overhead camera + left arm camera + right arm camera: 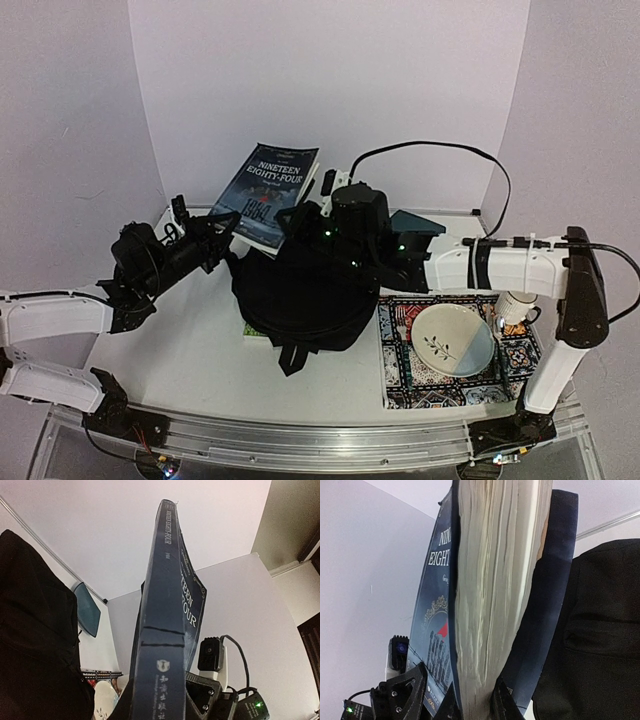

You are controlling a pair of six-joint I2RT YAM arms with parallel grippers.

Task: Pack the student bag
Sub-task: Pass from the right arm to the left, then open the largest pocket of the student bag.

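Right hand (476, 706): closed on the right edge of the paperback "Nineteen Eighty-Four" (272, 185), one finger on each cover with the page block between them. The book is held upright, front cover facing the near side, above the far edge of the student bag (300, 295).

Left hand (212, 230): positioned at the book's lower left corner, at the spine. Its wrist view is filled by the spine running upward. Its fingers are only partly visible there, so grip state cannot be determined.

Student bag: black, slumped on the desk (190, 360) at centre, between the two arms, straps trailing toward the near edge.

To the right of the bag: a patterned tray (400, 385) carrying a pale plate (452, 338). A teal object (415, 222) sits beyond the right arm, far right of the bag.
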